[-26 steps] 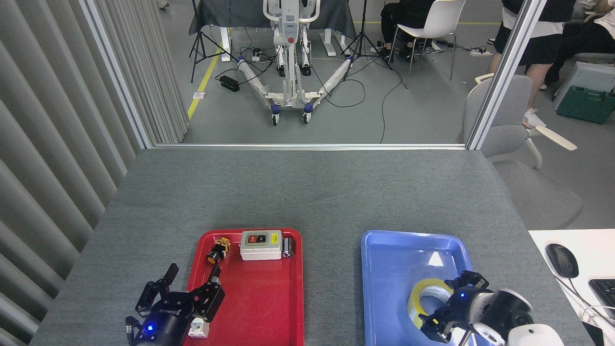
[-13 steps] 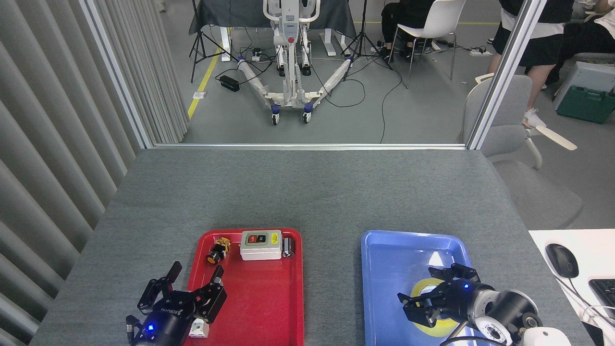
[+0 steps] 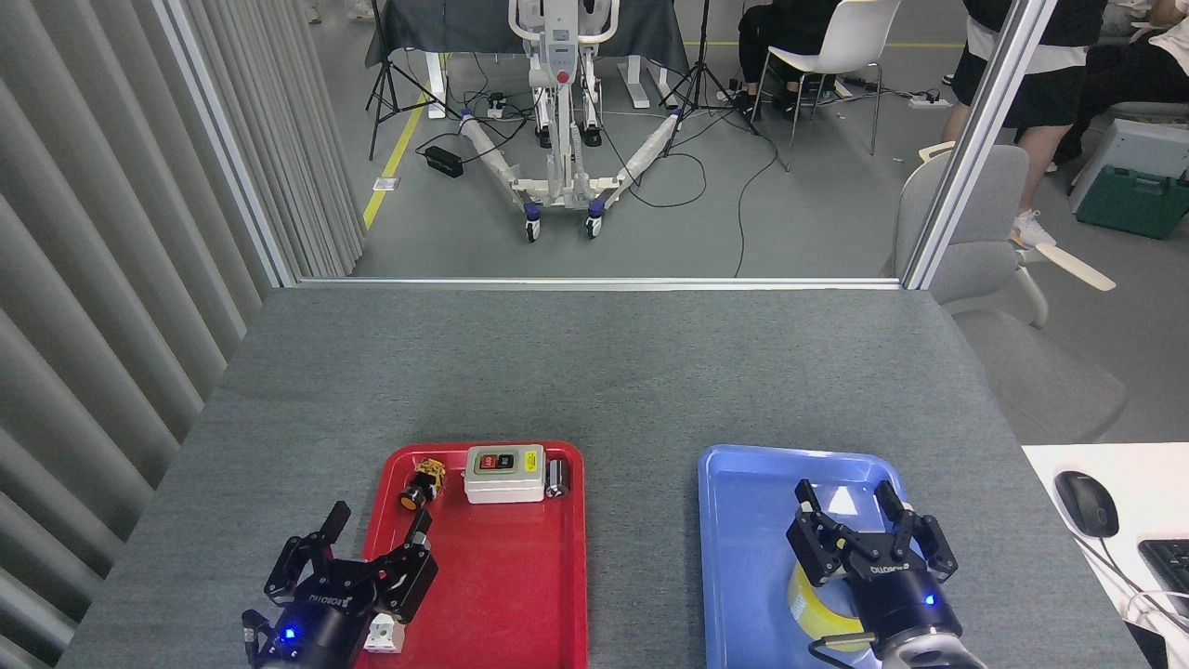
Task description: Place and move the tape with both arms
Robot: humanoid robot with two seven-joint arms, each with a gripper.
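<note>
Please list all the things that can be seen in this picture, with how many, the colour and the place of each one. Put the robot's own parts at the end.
table: 1, grey, fills the middle of the view
red tray: 1, red, near left on the table
switch box: 1, grey, far end of the red tray
push button: 1, black and orange, left of the switch box
small cylinder: 1, dark metal, right of the switch box
blue tray: 1, blue, near right on the table
tape: 1, yellow, in the blue tray, partly hidden by the right gripper
computer mouse: 1, black, white desk at right
left gripper: 1, black, open, at the red tray's left edge
right gripper: 1, black, open, over the tape
</note>
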